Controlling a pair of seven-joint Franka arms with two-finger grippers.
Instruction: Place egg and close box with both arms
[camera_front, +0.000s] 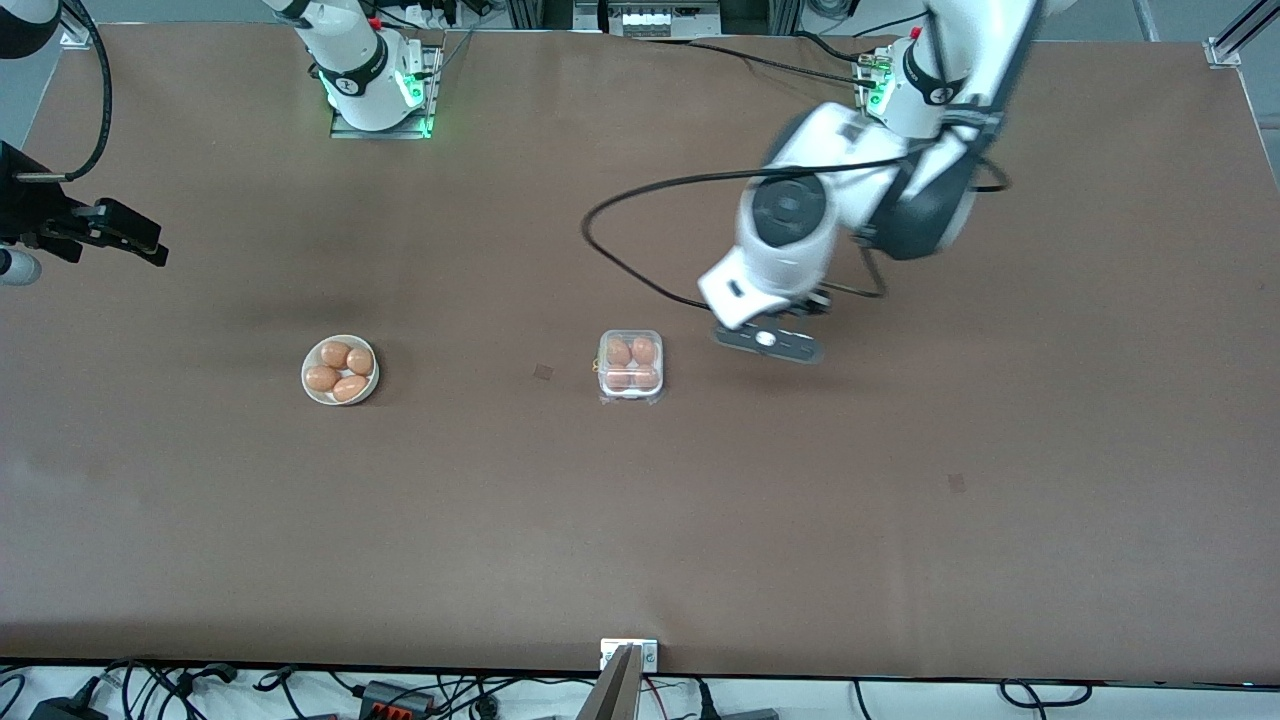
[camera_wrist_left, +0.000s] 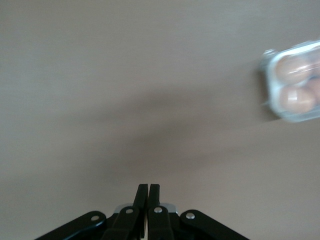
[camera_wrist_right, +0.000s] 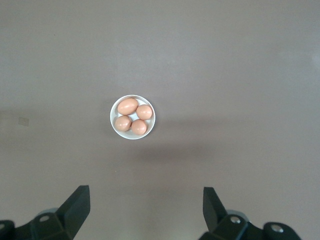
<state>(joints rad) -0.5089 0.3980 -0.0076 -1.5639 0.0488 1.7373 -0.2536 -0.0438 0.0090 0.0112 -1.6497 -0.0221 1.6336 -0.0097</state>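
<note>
Box (camera_front: 631, 365) sits mid-table, lid down over four eggs, so the task looks nearly finished. Beside it toward the right arm's end, a white bowl (camera_front: 340, 369) holds four more. Left gripper (camera_wrist_left: 148, 192), fingers pressed together, hangs beside the box; right gripper (camera_wrist_right: 145, 205), spread wide, waits high above the bowl.

A wide brown matte table (camera_front: 900, 520) carried a small square white egg carton with a clear plastic lid (camera_front: 630, 365), shut over brown eggs. A round white bowl of four brown eggs (camera_front: 340, 370) sat well apart from that carton, toward the right arm's end of the table, about level with it.
</note>
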